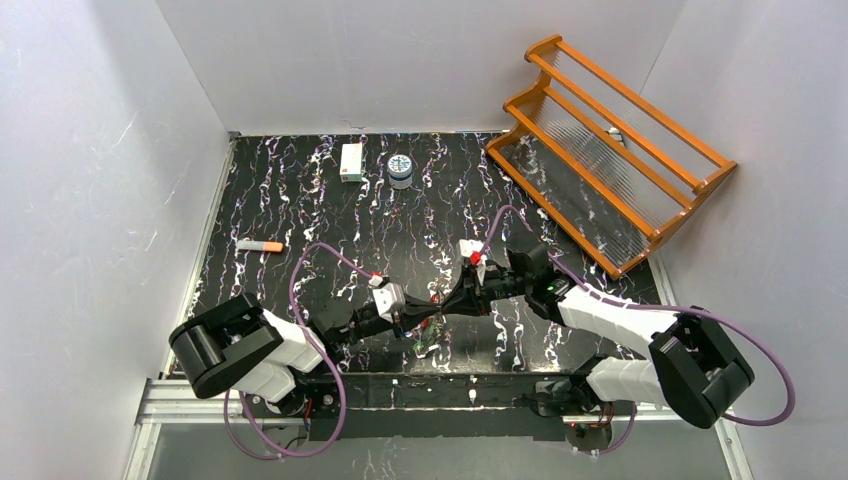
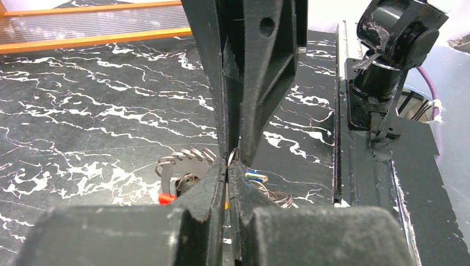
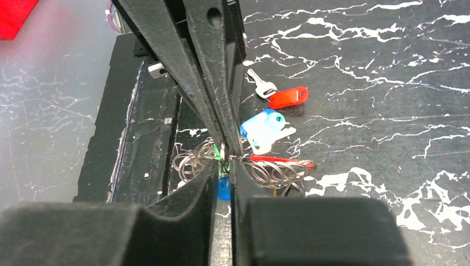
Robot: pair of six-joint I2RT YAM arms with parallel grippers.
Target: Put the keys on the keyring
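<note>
The keyring [image 2: 231,157] is a thin silver ring strung with several small split rings [image 3: 271,172] and capped keys, held just above the black marbled table. My left gripper [image 2: 228,166] and my right gripper [image 3: 223,163] are both shut on it, tip to tip, near the table's front edge [image 1: 432,322]. A red cap [image 2: 164,198] and a blue cap [image 3: 223,188] hang below the jaws. A loose silver key [image 3: 260,84] with a red tag [image 3: 288,97] lies on the table beyond, with light blue and white tags [image 3: 261,127] beside it.
An orange wooden rack [image 1: 610,150] stands at the back right. A white box [image 1: 351,161] and a small blue-lidded jar [image 1: 400,170] sit at the back centre. An orange-capped marker [image 1: 260,245] lies at the left. The arms' base rail [image 1: 400,390] runs along the near edge.
</note>
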